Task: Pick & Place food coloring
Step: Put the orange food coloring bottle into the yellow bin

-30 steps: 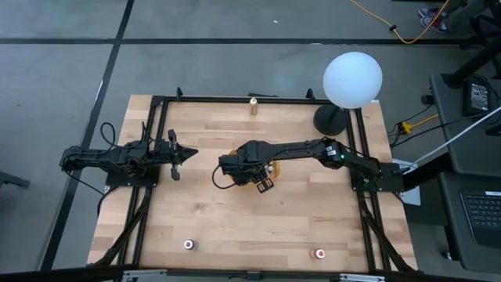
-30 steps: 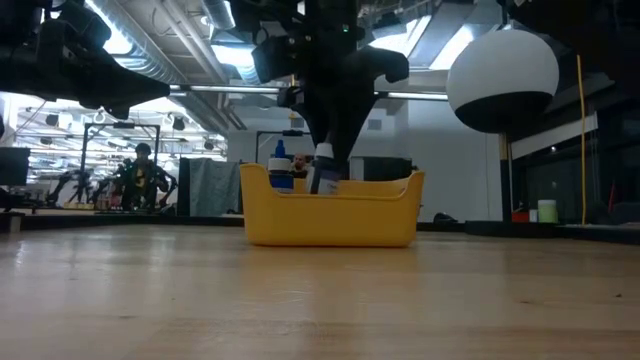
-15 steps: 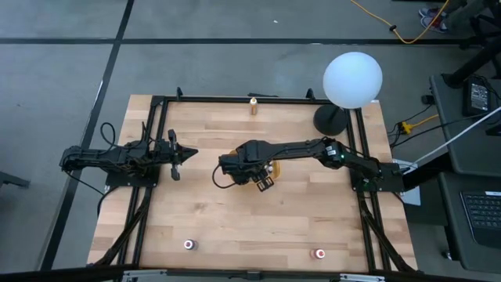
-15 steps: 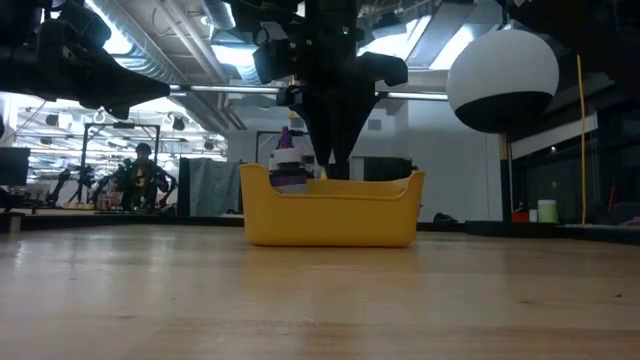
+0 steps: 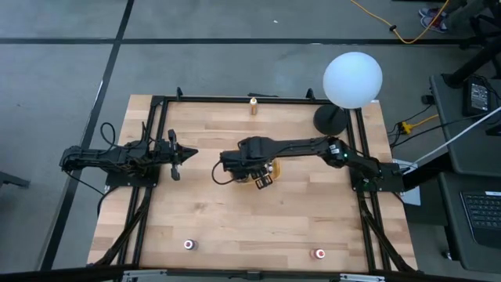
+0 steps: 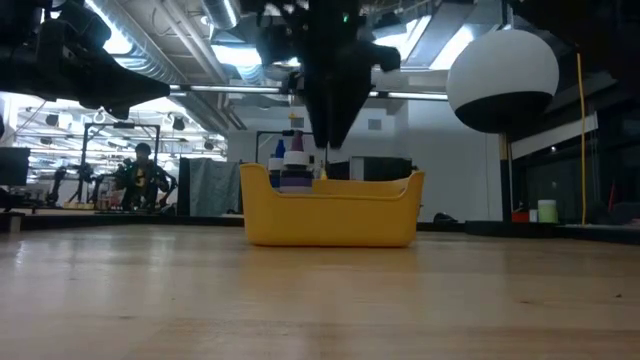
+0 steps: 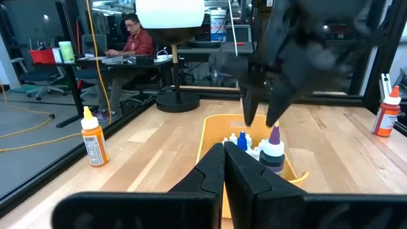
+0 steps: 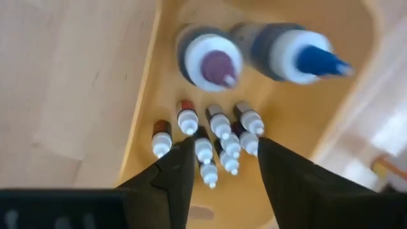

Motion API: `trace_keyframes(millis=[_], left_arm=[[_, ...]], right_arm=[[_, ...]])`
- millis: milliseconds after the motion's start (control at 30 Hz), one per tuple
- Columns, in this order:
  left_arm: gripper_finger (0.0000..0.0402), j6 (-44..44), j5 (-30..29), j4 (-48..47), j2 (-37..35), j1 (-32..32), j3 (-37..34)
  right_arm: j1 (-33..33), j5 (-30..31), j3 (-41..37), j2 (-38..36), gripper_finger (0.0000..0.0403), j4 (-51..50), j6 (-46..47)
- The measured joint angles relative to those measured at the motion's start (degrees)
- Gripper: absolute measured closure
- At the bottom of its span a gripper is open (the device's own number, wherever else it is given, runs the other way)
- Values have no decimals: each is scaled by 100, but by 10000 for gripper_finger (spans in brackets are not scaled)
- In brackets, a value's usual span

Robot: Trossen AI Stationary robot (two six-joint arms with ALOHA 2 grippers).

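Right gripper [image 8: 219, 168] over yellow tray [image 6: 330, 215], fingers apart, holding nothing (small bottles [image 8: 213, 140] below); left gripper [image 7: 224, 166] closed, empty.

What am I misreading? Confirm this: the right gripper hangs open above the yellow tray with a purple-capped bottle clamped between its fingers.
Wrong on the bottle. The right wrist view shows the right gripper open and empty; the purple-capped bottle stands in the yellow tray below.

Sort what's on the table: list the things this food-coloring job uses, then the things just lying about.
Job:
- small food coloring bottles clustered in the yellow tray
- right gripper, open above them
- two bigger bottles, purple and blue tipped, in the tray

Lying about:
- globe lamp
- orange bottle at the far edge
- left gripper, shut, waiting aside
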Motion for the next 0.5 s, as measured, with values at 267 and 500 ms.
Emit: trace_keyframes(millis=[267,500], left_arm=[[393,0,0,-1,1,1,0],[396,0,0,-1,1,-1,0]], right_arm=[[-1,-9,-7,-1075,231,-221,1734],[813,125,-18,-2379,231,-408,3171]])
